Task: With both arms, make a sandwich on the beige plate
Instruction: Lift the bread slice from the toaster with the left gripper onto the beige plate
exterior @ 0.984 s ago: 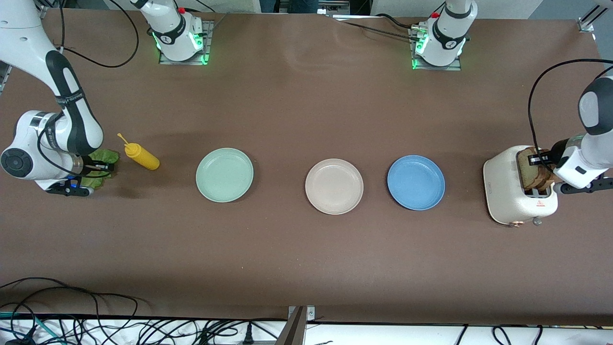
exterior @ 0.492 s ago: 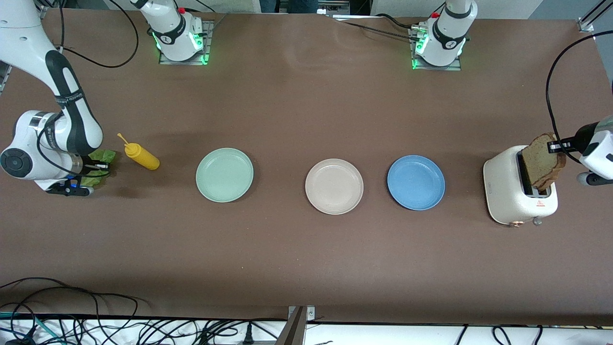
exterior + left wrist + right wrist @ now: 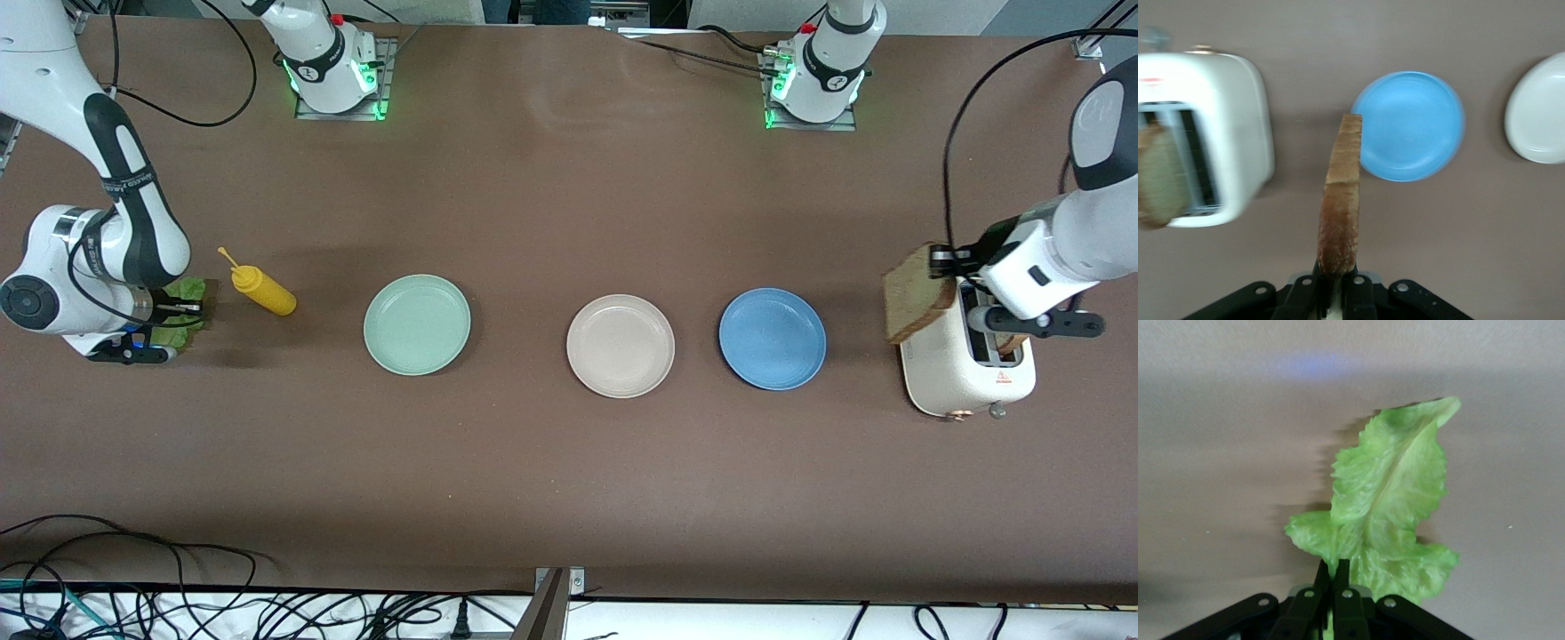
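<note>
On the brown surface (image 3: 551,462) sit a yellow squeeze bottle (image 3: 260,289), mint-green plate (image 3: 417,324), blue plate (image 3: 772,339) and white toaster (image 3: 965,360).

You see the right gripper (image 3: 182,308) covering most of the lettuce leaf (image 3: 188,291) from the front camera, while the left wrist view blurs the toaster (image 3: 1225,133) and its remaining bread slice (image 3: 1161,180), and its edge crops the beige plate (image 3: 1541,120).

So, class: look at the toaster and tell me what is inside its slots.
One bread slice still stands in the toaster. How deep it sits is hidden. The left gripper holds another slice over the toaster's edge.
</note>
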